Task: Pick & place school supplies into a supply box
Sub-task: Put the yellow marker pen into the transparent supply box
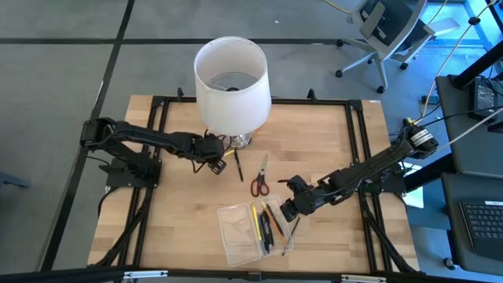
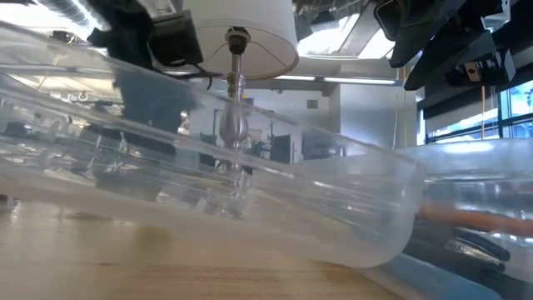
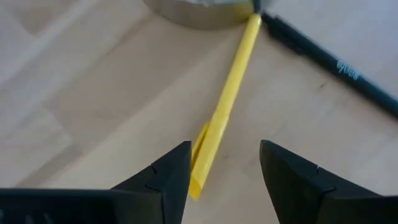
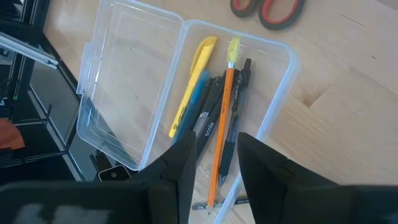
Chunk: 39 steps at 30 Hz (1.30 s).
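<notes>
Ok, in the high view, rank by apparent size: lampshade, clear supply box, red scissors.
1. Lampshade, clearly largest, though it stands taller and so nearer the overhead camera.
2. Clear supply box, lid open.
3. Red scissors, smallest.

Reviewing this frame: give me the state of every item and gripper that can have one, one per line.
supply box: lid open, several pens and a pencil lying inside
yellow pen: loose on the table, by the lamp base
black pen: on the table
scissors: closed, on the table
left gripper: open, empty, over the yellow pen
right gripper: open, empty, above the box
</notes>
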### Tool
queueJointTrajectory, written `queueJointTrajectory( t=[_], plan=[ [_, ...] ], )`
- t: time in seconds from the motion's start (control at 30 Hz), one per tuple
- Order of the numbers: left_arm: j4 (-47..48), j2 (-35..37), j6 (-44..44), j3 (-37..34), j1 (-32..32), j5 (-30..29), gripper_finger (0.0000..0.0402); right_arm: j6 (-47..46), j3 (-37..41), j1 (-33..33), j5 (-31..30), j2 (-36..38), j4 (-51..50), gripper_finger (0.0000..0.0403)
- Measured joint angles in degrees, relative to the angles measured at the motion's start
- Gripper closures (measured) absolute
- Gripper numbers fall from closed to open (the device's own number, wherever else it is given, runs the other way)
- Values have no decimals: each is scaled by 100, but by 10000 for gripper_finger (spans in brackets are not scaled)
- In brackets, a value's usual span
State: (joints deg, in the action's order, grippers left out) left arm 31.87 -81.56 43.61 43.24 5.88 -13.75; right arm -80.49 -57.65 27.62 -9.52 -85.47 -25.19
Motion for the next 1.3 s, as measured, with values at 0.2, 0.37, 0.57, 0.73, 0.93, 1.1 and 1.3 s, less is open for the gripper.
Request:
queueJointTrajectory(
  t=[0.2, 0.37, 0.57, 0.73, 0.93, 1.1, 1.3],
  plan=[
    [-677, -2, -14, -512, 11, -3, 230, 11, 0, 0, 1, 0, 0, 281],
    [-718, -60, -130, -733, 27, -5, 236, 17, 2, 0, 1, 0, 0, 281],
    [-1160, -281, -148, -988, 22, -67, 241, 15, 4, 0, 1, 0, -13, 281],
    [-1143, -381, -446, -975, 20, -8, 264, 17, 7, 0, 1, 0, -7, 281],
    [-1156, -396, -532, -981, -61, 8, 310, 17, 7, 0, 1, 0, -4, 281],
    [-1152, -400, -568, -985, -175, -7, 338, 19, 7, 0, 1, 0, -47, 281],
    [-1144, -367, -506, -1005, -390, -85, 344, 86, 4, 0, 2, 0, -63, 281]
  ],
)
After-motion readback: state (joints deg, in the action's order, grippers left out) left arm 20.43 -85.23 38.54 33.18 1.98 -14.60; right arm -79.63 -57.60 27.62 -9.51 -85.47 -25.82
